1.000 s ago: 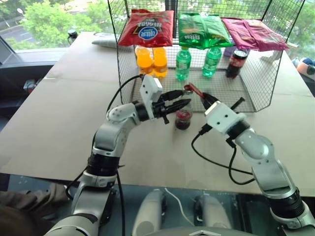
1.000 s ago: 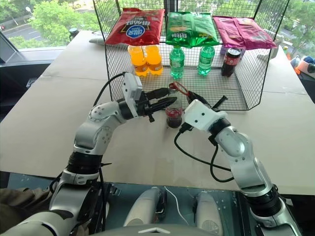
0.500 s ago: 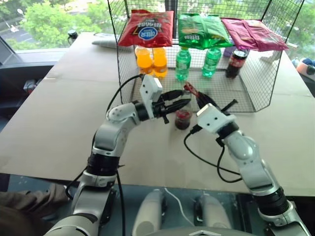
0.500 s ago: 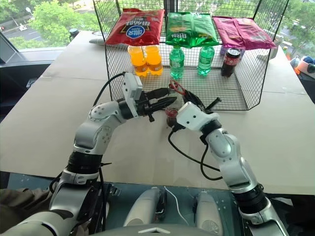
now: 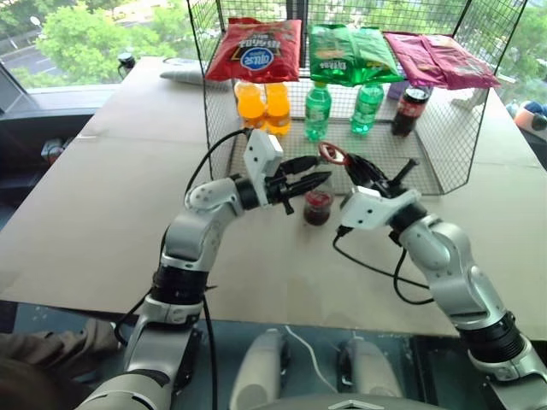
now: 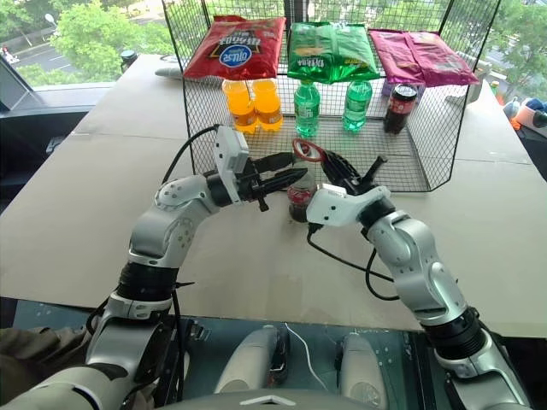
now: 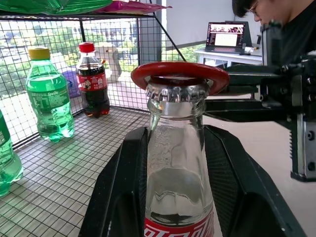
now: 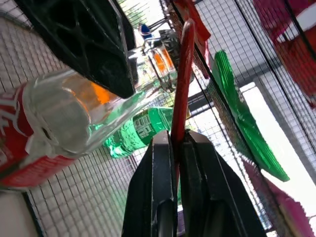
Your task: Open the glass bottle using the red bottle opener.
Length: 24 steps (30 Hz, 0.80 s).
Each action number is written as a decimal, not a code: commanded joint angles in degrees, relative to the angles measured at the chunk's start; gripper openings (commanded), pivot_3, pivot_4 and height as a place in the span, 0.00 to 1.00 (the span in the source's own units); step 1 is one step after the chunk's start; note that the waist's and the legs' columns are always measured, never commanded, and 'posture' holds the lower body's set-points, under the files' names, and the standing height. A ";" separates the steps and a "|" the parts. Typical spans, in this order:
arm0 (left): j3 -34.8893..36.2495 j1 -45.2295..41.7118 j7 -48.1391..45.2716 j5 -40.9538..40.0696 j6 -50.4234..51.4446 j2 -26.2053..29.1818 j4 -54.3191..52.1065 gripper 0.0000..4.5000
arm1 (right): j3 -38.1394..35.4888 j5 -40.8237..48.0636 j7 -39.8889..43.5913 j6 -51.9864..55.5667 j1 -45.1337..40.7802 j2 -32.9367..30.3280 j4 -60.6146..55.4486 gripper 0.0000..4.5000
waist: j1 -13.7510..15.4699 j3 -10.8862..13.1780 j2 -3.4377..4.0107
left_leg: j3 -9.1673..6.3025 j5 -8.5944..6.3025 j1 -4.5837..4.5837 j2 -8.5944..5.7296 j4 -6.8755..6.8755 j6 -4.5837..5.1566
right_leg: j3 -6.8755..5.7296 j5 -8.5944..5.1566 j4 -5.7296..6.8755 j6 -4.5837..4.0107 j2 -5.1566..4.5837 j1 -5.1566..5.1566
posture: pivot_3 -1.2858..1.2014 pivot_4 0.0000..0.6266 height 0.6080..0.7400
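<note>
The glass bottle point(image 7: 178, 163) stands upright on the counter point(image 5: 102, 205), just in front of the wire mesh rack point(image 5: 444, 145). The left end effector point(image 5: 306, 181) is grasping the bottle at its neck, with one black finger on each side of the glass. The right end effector point(image 6: 332, 162) is clenched on the handle of the red bottle opener point(image 7: 180, 75), and both fingers press flat against the thin red handle. The oval ring of the opener sits level on top of the crown cap point(image 7: 177, 91), so the cap is still on the bottle. Dark liquid fills the lower part of the bottle under the red label. Inside the rack stand two orange drink bottles point(image 5: 263, 104), two green plastic bottles point(image 5: 318, 111) and a dark plastic cola bottle point(image 5: 410, 109). On top of the rack lie a red snack bag point(image 5: 255, 49), a green snack bag point(image 5: 352, 53) and a magenta snack bag point(image 5: 440, 58). In the left wrist view, a person point(image 7: 281, 24) sits behind near a laptop point(image 7: 226, 35).
</note>
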 commanded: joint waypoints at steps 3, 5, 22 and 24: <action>-1.00 0.51 0.17 0.69 -1.23 -0.33 -0.40 0.26 | -0.59 -0.75 8.83 -1.10 -3.09 -5.62 -2.42 0.00 | 0.01 -0.01 0.01 | 0.02 0.00 0.01 0.00 0.01 0.01 | 0.00 0.00 0.00 0.00 -0.02 0.01 | 0.52 0.24 1.00; -1.03 0.67 0.02 0.87 -1.67 -0.35 0.03 0.26 | -1.06 -0.24 11.28 -1.57 -4.45 -7.59 -2.70 0.00 | 0.06 -0.01 0.00 | 0.02 -0.01 0.02 -0.01 0.01 0.01 | 0.00 0.00 0.00 0.00 -0.05 0.02 | 0.52 0.24 1.00; -1.75 0.72 -0.80 1.27 -2.91 -0.06 1.51 0.26 | -2.55 4.76 20.67 -9.86 -12.64 -17.40 0.42 0.00 | 1.59 0.00 0.01 | -0.01 -0.02 -0.02 -0.06 0.02 0.02 | -0.05 0.03 -0.04 -0.05 -0.15 0.04 | 0.52 0.24 1.00; -1.80 0.58 -0.74 1.20 -2.65 -0.04 1.32 0.26 | -2.76 5.12 20.96 -10.39 -13.26 -17.84 0.91 0.00 | 1.59 0.00 0.01 | 0.00 -0.02 -0.02 -0.07 0.03 0.03 | -0.04 0.04 -0.04 -0.06 -0.16 0.04 | 0.52 0.24 1.00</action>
